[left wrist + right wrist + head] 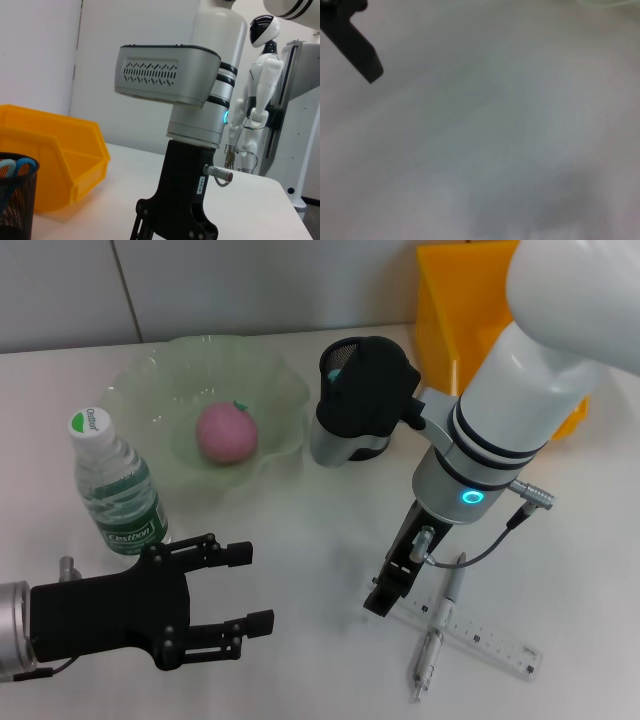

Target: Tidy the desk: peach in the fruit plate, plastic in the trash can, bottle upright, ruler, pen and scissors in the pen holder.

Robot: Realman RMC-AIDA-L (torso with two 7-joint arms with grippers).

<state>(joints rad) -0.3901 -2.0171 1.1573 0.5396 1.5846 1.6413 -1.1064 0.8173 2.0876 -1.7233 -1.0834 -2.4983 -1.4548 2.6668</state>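
Pink and round, the peach (pixel 226 432) already sits in the pale green fruit plate (pixel 283 380), and we see the bottle (pixel 117 487) standing upright beside it. Our right gripper (pixel 384 600) points down at the table (pixel 310 540), near the clear ruler (pixel 480 638) and the pen (pixel 438 628); its fingers are open. Our left gripper (pixel 250 589) hovers with fingers spread, holding nothing. Blue scissors (pixel 15 167) stand in the mesh pen holder (pixel 340 365) near the yellow trash can (pixel 455 300).

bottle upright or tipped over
Upright: the bottle stands on the table with its white cap on top, beside the fruit plate.
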